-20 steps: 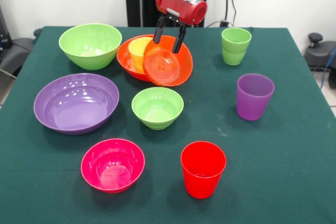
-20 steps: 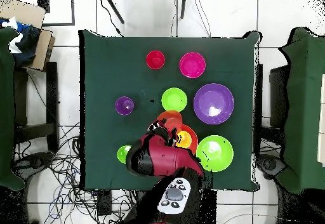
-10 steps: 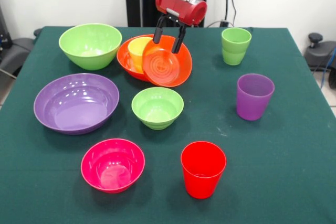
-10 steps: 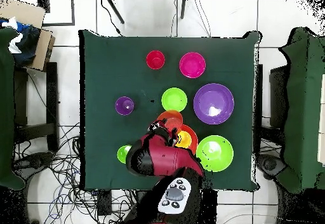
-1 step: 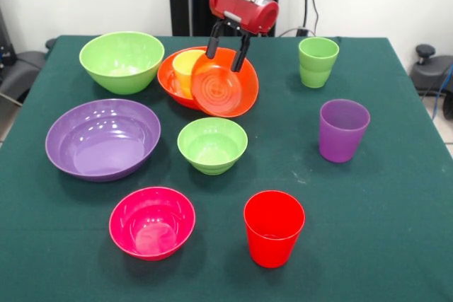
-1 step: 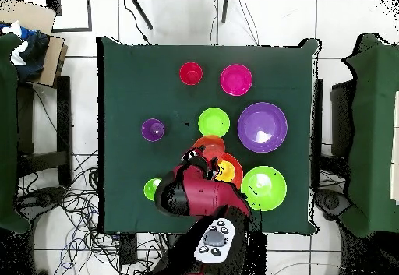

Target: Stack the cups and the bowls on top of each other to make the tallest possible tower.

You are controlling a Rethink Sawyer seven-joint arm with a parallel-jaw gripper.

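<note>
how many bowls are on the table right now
6: large lime green bowl back left, large orange bowl beside it, small orange bowl tilted in the gripper, purple bowl, small green bowl, pink bowl.

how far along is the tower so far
Barely started. Done: the yellow cup sits inside the large orange bowl. In hand: the tool grips the rim of the small orange bowl, tilted, by that bowl. Left: the other bowls and the red cup, purple cup and green cup all stand apart on the table.
</note>
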